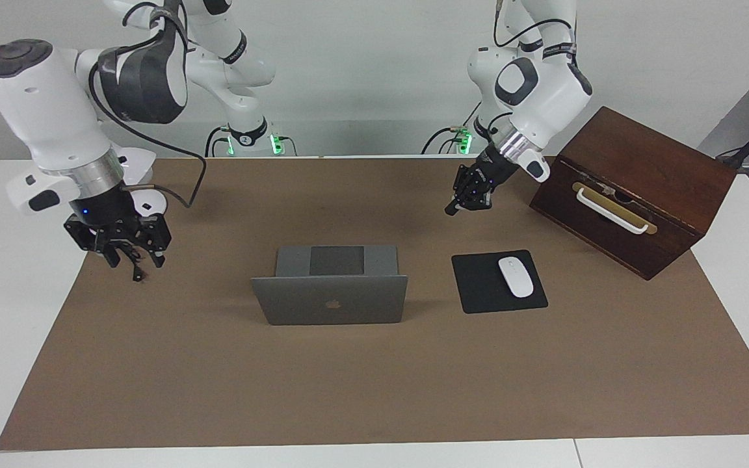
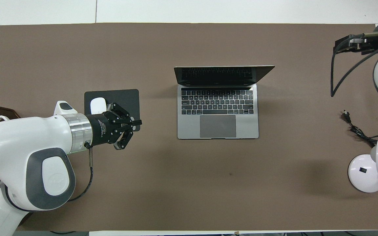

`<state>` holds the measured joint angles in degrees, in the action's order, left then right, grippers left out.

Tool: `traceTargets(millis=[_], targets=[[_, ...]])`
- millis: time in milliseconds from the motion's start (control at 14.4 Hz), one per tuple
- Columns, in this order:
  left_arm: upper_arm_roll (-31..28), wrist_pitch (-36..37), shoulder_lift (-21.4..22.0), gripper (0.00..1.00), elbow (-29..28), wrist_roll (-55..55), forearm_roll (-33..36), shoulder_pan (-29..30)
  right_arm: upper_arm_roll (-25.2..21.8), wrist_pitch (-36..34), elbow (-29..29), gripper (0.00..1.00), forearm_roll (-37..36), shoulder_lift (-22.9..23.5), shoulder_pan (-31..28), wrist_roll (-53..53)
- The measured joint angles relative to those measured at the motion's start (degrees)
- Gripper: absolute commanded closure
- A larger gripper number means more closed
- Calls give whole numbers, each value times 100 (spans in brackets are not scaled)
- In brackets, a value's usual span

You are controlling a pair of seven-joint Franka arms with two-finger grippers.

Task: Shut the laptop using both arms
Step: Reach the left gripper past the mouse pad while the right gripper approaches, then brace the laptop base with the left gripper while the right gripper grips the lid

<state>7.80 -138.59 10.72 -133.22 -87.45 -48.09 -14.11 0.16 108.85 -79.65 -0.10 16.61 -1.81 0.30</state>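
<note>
Your laptop (image 1: pixel 329 286) sits open mid-table. The left gripper (image 1: pixel 460 201), fingertips together, and the right gripper (image 1: pixel 129 255) — fingers apart, empty — hover well apart from it; uneven pushing could skid it.

Bright, even overhead light; soft diffuse shadows on brown mat (image 1: pixel 374 390) beside laptop (image 1: pixel 330 299); no glare; both views sharp, no edge distortion.
</note>
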Motion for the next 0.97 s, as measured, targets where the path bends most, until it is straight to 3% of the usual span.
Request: traceTargets(millis=[208, 416, 623, 970], targets=[[-2, -778, -271, 100, -198, -250, -826, -275, -2, 59, 525, 61, 0, 484, 89, 29], [11, -1821, -632, 100, -209, -406, -1648, -935, -11, 151, 901, 98, -34, 856, 259, 229], [23, -2773, -955, 100, -212, -448, -2591, -1573, -12, 269, 1034, 100, -231, 1041, 481, 537], [18, -3300, -1368, 100, -200, -461, -3710, -1977, 81, 279, 1076, 100, -397, 1130, 652, 1038]])
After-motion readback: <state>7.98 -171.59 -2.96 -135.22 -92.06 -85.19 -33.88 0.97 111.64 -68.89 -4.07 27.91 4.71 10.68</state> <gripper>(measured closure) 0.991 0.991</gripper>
